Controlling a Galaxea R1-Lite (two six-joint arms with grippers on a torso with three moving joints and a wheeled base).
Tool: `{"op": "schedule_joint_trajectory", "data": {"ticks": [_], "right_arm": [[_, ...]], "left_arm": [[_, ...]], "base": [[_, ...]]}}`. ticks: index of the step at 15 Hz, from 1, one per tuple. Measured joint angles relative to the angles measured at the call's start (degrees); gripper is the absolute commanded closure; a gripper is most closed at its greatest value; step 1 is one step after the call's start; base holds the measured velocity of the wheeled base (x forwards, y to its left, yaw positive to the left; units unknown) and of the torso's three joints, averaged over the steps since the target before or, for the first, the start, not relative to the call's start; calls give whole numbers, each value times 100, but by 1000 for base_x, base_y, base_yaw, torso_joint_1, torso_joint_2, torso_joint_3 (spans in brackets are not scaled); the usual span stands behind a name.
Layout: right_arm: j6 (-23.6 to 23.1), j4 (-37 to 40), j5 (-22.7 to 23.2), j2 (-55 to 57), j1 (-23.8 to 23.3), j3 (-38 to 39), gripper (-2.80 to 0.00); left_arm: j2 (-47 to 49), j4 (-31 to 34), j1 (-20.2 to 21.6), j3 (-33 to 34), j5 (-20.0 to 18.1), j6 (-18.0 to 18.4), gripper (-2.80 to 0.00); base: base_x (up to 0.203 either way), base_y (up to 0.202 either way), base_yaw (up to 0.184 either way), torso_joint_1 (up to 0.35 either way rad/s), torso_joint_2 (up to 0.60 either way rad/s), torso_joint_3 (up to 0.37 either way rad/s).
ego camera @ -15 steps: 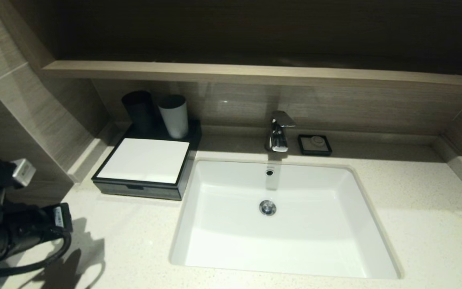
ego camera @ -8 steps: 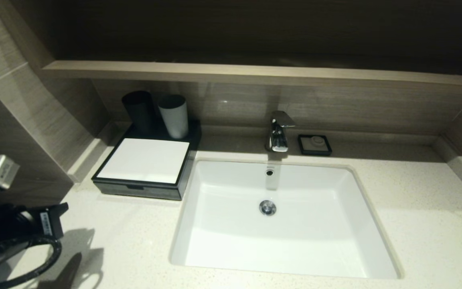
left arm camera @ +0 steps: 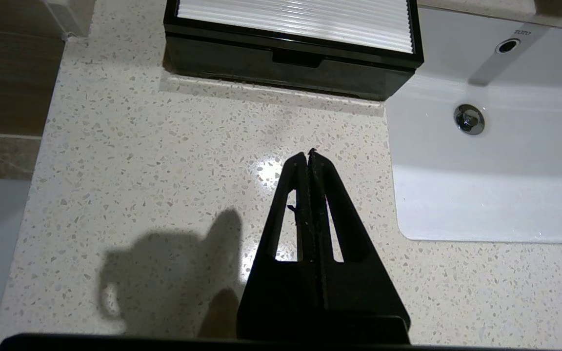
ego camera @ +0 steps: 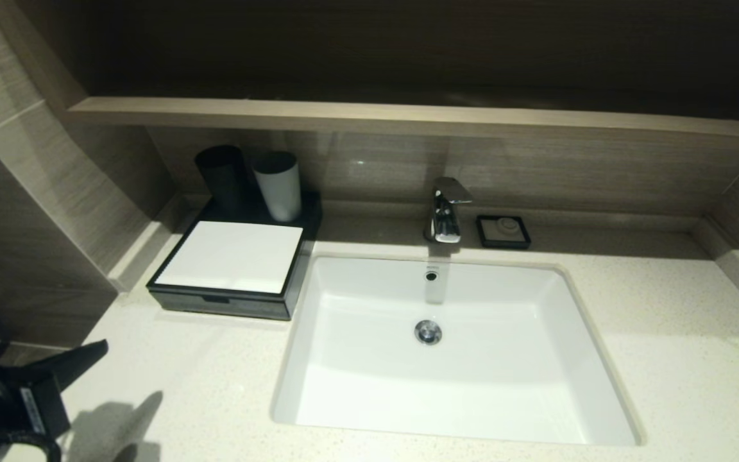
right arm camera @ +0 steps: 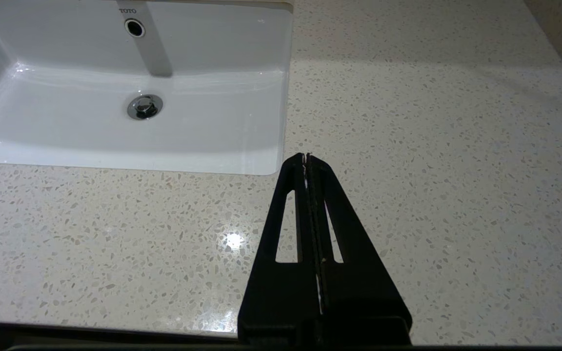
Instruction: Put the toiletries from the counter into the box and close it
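Note:
The low black box (ego camera: 228,273) with its white top panel stands at the back left of the speckled counter (ego camera: 664,333), its front drawer (left arm camera: 286,61) pushed in flush. No toiletries show in any view. My left gripper (ego camera: 101,348) hangs at the near left over bare counter, short of the box, shut with nothing between its fingers (left arm camera: 309,155). My right gripper (right arm camera: 305,157) is out of the head view. It hovers over bare counter by the near right corner of the basin (right arm camera: 130,136), shut and empty.
A black cup (ego camera: 222,176) and a white cup (ego camera: 278,185) stand on the tray behind the box. The faucet (ego camera: 446,212) and a small black soap dish (ego camera: 503,231) sit behind the basin (ego camera: 472,385). A wood-look ledge (ego camera: 408,119) overhangs the back; a tiled wall closes the left.
My left arm has drawn back and up toward the near left corner, so less of it shows in the head view. The box and everything else have stayed put.

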Motion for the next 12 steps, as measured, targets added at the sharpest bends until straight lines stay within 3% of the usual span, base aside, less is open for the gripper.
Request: {"op": "schedule_joint_trajectory", "data": {"ticks": [8,12], "right_arm": [[0,1,0,1,0,0,0],[0,-1,0,0,0,0,0]], "left_arm": [[-1595,219,0,681,7,64,0],[-2522,873,0,759,45,62,0]], "base": [[0,0,0,0,0,0],[0,0,0,0,0,0]]}}
